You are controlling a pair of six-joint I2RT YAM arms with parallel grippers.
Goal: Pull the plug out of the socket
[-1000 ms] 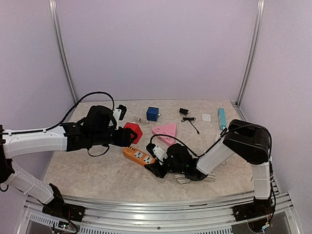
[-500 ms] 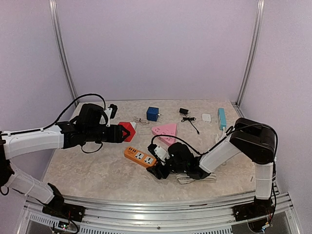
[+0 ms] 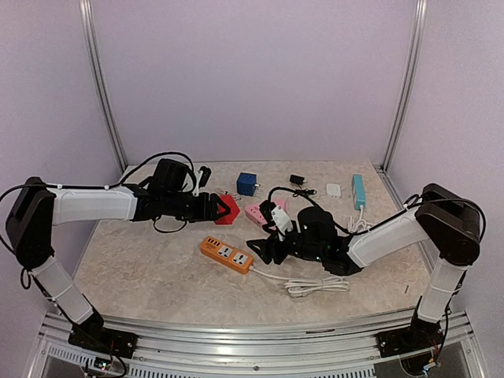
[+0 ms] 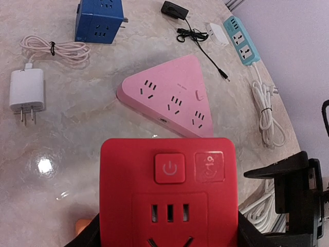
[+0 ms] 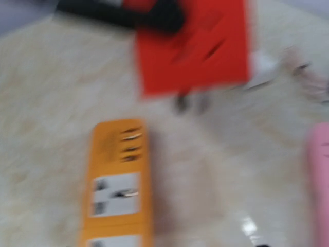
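Note:
My left gripper [image 3: 214, 208] is shut on a red socket cube [image 3: 227, 209] and holds it above the table. In the left wrist view the cube [image 4: 168, 190] fills the bottom, a black finger at each side, and the slots on its face are empty. My right gripper [image 3: 264, 249] hovers just right of the orange power strip [image 3: 226, 253]. It also shows in the left wrist view [image 4: 258, 206], jaws apart and empty. The strip's white cable [image 3: 315, 285] lies coiled in front. The right wrist view is blurred and shows the strip [image 5: 118, 190] and the cube [image 5: 195, 46]. I see no plug in any socket.
A pink triangular power strip [image 4: 169, 100], a blue cube socket [image 4: 97, 20], a white charger with its cord [image 4: 25, 91], a black adapter [image 4: 174, 9] and a teal strip [image 4: 240, 40] lie farther back. The enclosure's walls and posts ring the table.
My left gripper has carried the red cube to the right and farther back. My right gripper has left the orange strip's near end and moved up and right, uncovering the coiled cable.

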